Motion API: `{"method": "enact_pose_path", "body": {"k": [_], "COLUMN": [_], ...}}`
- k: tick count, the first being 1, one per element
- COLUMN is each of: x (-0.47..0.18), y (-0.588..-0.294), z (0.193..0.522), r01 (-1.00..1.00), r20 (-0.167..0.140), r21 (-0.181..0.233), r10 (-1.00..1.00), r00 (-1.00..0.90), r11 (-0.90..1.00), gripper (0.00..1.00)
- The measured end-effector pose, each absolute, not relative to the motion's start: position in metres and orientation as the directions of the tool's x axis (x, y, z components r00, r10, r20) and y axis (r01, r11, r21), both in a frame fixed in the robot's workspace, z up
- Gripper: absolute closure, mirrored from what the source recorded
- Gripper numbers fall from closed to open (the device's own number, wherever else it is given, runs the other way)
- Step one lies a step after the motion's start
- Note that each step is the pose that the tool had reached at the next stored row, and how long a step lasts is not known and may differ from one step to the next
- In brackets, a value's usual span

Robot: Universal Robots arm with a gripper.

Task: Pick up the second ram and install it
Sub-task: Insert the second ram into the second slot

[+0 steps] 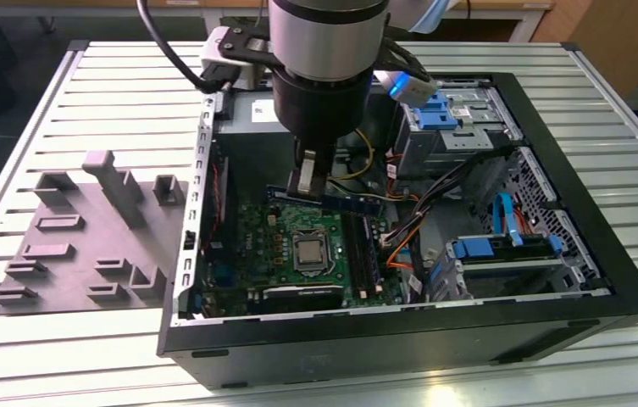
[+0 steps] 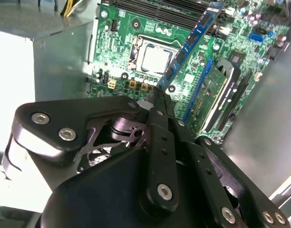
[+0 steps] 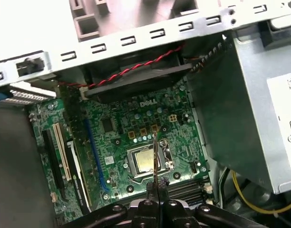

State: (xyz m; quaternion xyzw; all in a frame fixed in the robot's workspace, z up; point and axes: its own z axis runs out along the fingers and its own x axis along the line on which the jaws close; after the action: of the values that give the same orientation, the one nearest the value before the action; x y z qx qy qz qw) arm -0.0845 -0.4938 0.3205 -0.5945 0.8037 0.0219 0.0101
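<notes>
Gripper (image 1: 309, 182) of mine clamps the second ram (image 1: 335, 200), at twelve o'clock from the processor chip (image 1: 311, 251) in the exterior view.

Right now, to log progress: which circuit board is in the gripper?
The slim blue memory stick, clamped near its middle in the gripper; the big green main board lies flat beneath it.

Ribbed metal surface (image 1: 58, 343), matt grey plastic tray (image 1: 70, 254), glossy green motherboard (image 3: 136, 118), matt black tool (image 2: 160, 95), second ram (image 2: 189, 45) with dull chips
</notes>
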Motion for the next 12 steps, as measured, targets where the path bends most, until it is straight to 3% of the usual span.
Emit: {"method": "enact_pose_path", "body": {"k": [12], "x": [-0.0845], "y": [-0.4938], "z": [0.3201], "r01": [-0.895], "r20": [-0.042], "r21": [0.023], "r10": [-0.894], "r00": [-0.447], "r11": [0.446], "gripper": [0.89]}}
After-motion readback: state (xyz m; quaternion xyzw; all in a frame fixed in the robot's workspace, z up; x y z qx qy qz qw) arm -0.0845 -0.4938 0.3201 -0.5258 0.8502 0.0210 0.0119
